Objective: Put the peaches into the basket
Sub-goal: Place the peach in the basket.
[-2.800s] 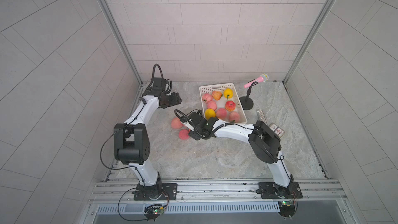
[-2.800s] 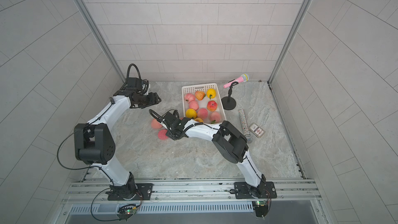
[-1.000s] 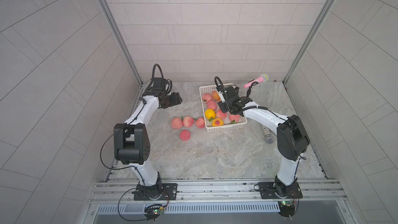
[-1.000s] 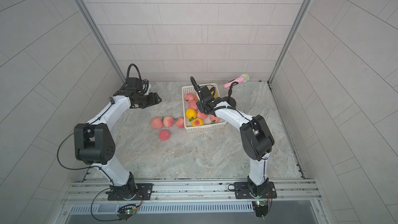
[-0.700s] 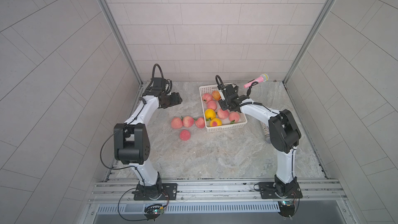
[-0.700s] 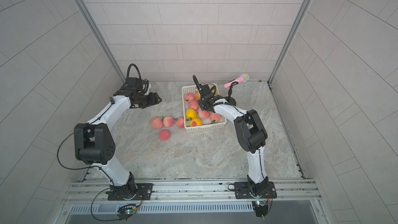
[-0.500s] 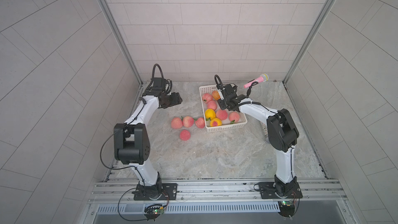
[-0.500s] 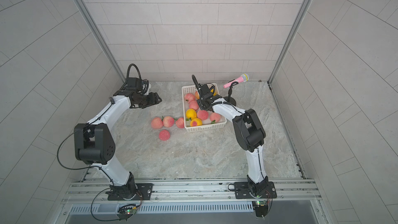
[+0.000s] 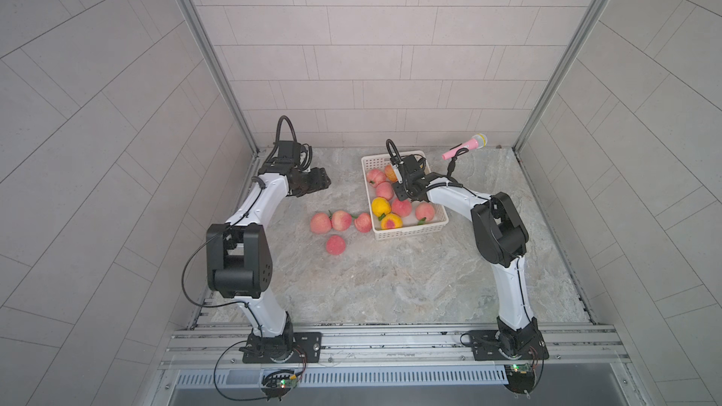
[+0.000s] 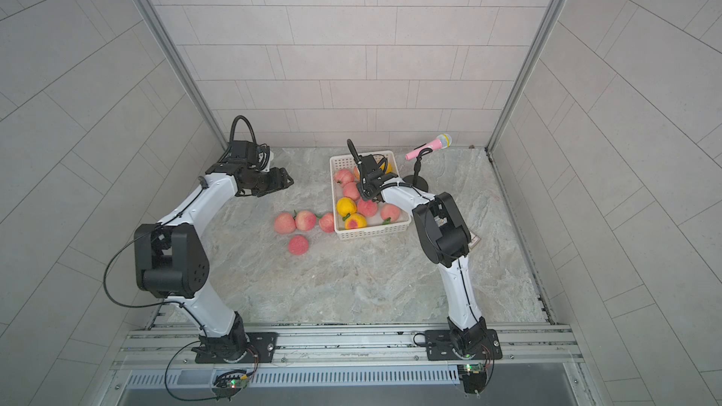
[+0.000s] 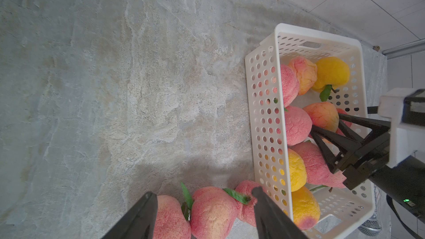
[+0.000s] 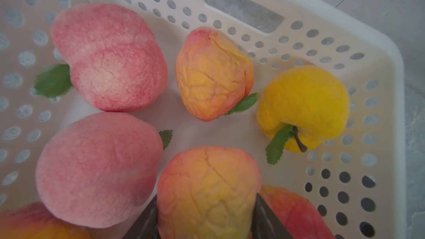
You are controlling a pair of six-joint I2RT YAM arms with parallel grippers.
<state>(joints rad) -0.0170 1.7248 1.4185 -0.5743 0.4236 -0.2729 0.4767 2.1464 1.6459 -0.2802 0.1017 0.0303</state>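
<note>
The white perforated basket point(image 9: 410, 231) point(image 10: 371, 233) point(image 11: 264, 102) holds several peaches, pink, orange and yellow. My right gripper point(image 9: 402, 189) point(image 10: 367, 189) point(image 12: 207, 203) hangs inside it near the back end. It is shut on an orange-yellow peach point(image 12: 207, 191), and both fingers press its sides. Several pink peaches lie on the table left of the basket: three in a row point(image 9: 341, 220) point(image 10: 304, 220) point(image 11: 212, 210) and one in front of them point(image 9: 335, 244). My left gripper point(image 9: 326, 183) point(image 10: 289, 180) point(image 11: 203, 192) hovers open and empty at the back left, above the table.
A pink toy microphone point(image 9: 465, 146) on a black stand rises just right of the basket. A small card point(image 10: 473, 240) lies on the table beside the right arm's elbow. Tiled walls close in the marble table on three sides.
The right arm has swung from the peaches left of the basket into the basket with a peach. Over the last second it edged to the left. The left arm has not moved.
</note>
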